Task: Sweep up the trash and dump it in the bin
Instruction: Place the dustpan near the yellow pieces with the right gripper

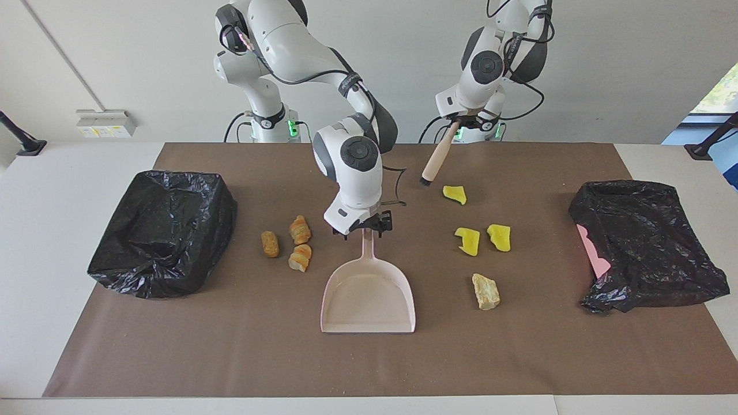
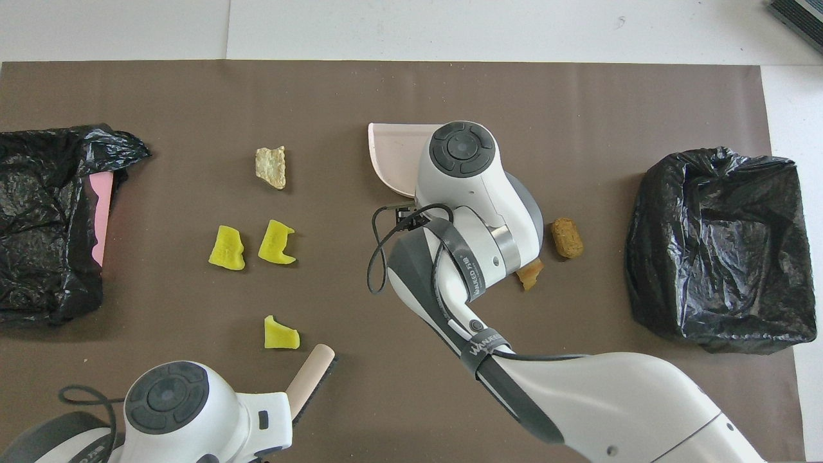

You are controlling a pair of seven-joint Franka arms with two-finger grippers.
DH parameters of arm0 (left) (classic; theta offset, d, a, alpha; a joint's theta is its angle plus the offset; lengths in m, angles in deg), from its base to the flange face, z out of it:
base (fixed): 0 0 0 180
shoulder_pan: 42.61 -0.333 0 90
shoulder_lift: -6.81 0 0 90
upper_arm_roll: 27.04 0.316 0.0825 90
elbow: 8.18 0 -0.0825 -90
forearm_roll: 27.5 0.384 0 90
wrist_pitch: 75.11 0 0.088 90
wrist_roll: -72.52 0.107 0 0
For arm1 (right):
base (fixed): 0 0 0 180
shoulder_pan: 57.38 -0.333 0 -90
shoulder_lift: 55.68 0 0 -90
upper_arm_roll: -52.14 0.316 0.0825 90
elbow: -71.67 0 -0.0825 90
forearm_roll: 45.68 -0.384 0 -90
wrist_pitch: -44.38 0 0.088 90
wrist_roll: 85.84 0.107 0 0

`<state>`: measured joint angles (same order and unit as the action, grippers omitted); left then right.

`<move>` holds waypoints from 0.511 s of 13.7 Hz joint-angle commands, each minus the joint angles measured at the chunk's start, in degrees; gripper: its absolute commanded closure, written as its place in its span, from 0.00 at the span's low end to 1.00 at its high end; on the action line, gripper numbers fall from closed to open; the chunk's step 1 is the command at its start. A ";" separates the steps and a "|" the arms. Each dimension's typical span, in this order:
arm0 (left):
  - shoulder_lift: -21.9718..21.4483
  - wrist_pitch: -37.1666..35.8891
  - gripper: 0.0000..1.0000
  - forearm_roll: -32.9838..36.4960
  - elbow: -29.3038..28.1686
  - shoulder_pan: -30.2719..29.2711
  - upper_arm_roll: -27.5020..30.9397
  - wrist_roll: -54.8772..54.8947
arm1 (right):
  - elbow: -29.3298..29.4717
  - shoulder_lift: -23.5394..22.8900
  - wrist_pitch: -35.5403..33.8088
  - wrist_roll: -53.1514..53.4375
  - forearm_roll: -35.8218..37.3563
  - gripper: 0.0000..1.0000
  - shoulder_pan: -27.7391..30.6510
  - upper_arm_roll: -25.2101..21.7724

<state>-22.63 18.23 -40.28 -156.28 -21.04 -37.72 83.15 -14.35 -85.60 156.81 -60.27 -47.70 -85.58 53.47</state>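
A pale pink dustpan [image 1: 369,294] [image 2: 392,151] lies flat mid-mat, its handle pointing toward the robots. My right gripper [image 1: 364,229] sits low at the end of that handle. My left gripper [image 1: 464,120] is shut on a wooden-handled brush [image 1: 435,161] [image 2: 312,372], held tilted in the air with its dark bristles over the mat beside a yellow chunk [image 1: 454,194] [image 2: 281,334]. The trash lies scattered: two more yellow chunks [image 1: 468,241] [image 1: 499,237], a beige lump [image 1: 486,291] [image 2: 271,167], a brown nugget [image 1: 270,244] [image 2: 567,237] and two orange-striped pieces [image 1: 300,229] [image 1: 300,257].
A bin lined with a black bag [image 1: 164,230] [image 2: 717,247] stands at the right arm's end of the table. A second black-bagged bin [image 1: 646,245] [image 2: 45,218], pink showing at its edge, lies at the left arm's end. A brown mat [image 1: 369,363] covers the table.
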 commanded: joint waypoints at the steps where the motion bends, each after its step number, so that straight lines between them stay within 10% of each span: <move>1: -2.03 5.61 1.00 -1.01 -4.74 0.23 0.93 3.25 | -1.69 0.66 1.74 -2.44 -0.79 0.52 0.52 0.34; 4: -0.89 7.64 1.00 -1.01 -4.75 -8.98 1.01 11.23 | -2.57 0.92 2.80 -2.36 -2.10 1.00 0.52 0.34; 7: 1.48 14.31 1.00 -0.93 -4.31 -14.80 0.93 16.70 | -2.22 0.83 1.66 -2.10 -1.15 1.00 0.78 0.25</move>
<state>-22.16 28.35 -40.29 -160.12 -33.33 -36.58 96.62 -15.33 -85.60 157.98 -60.87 -48.54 -85.54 53.46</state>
